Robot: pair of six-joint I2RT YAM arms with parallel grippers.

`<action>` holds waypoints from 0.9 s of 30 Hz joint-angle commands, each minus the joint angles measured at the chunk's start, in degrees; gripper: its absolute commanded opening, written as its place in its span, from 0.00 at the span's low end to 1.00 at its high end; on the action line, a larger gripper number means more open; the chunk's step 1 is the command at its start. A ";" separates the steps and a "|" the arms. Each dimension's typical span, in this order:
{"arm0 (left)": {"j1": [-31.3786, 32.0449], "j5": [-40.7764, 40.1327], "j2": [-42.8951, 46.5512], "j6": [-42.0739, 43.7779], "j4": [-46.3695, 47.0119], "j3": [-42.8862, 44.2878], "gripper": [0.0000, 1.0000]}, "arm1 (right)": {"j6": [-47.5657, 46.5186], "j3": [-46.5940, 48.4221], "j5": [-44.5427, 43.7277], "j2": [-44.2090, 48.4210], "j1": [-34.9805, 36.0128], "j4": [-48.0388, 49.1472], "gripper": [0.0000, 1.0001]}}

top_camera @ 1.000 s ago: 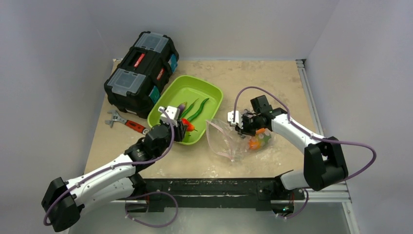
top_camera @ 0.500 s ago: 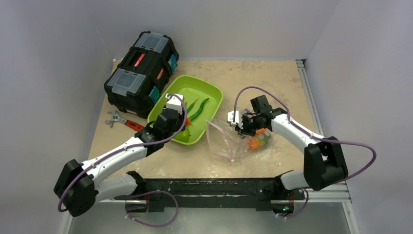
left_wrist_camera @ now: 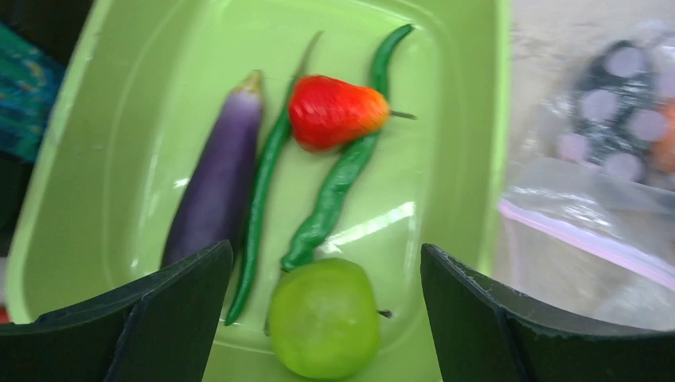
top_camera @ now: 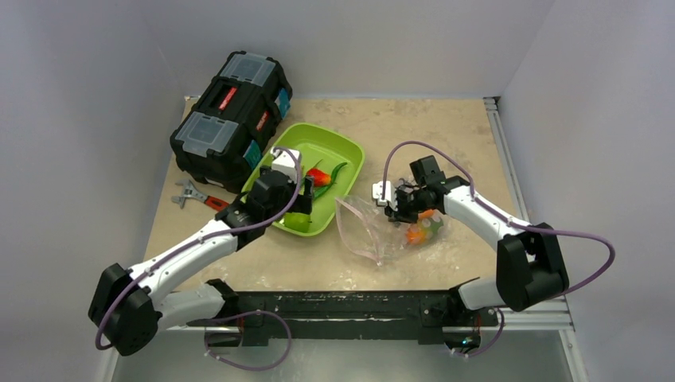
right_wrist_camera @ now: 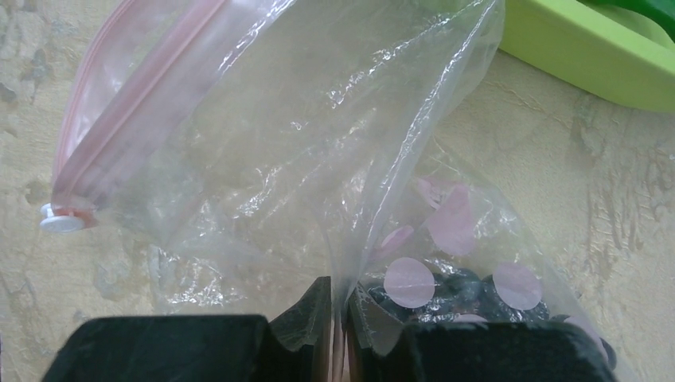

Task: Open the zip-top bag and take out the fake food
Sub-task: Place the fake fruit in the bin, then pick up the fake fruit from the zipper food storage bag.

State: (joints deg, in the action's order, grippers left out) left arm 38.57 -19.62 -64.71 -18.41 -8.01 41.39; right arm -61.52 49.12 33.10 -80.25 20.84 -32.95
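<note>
My left gripper [left_wrist_camera: 326,251] hangs open over the near end of the lime-green tray [left_wrist_camera: 127,119], holding nothing. Fake food lies in the tray: a purple eggplant [left_wrist_camera: 215,179], two long green pods [left_wrist_camera: 338,179], a red pepper [left_wrist_camera: 334,111] resting across the pods, and a lime-green ball [left_wrist_camera: 322,318] under the jaws. To the tray's right, the clear zip-top bag [top_camera: 362,231] lies on the table with orange fruit [top_camera: 415,233] inside. My right gripper [right_wrist_camera: 341,294] is shut on a fold of the zip-top bag [right_wrist_camera: 263,143], whose pink zip strip [right_wrist_camera: 135,87] runs off to the left.
A black toolbox [top_camera: 231,111] stands at the back left, touching the tray's left side. A red-handled wrench [top_camera: 208,200] lies on the table in front of it, beside my left arm. The tray's rim [right_wrist_camera: 589,64] is close to the bag's far side.
My left gripper moved farther over the tray and opened, and the red pepper left it and now lies in the tray. The right arm has stayed in place on the bag.
</note>
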 commanded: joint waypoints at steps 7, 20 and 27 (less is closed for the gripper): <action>-0.17 30.31 14.07 -1.39 5.58 -6.81 0.87 | -2.91 2.48 7.53 2.71 -1.48 -6.26 0.19; 9.14 36.40 9.74 1.02 10.42 -8.78 0.87 | -4.85 4.05 13.77 12.74 -9.59 -16.10 0.46; 13.44 34.63 5.40 3.27 12.57 -8.61 0.81 | -8.70 2.68 8.94 15.23 -14.26 -20.72 0.49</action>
State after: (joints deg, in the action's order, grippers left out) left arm 50.92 15.81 -58.28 -17.34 -0.08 32.23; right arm -66.85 52.36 44.27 -66.02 8.93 -49.19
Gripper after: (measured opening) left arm 0.831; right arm 0.479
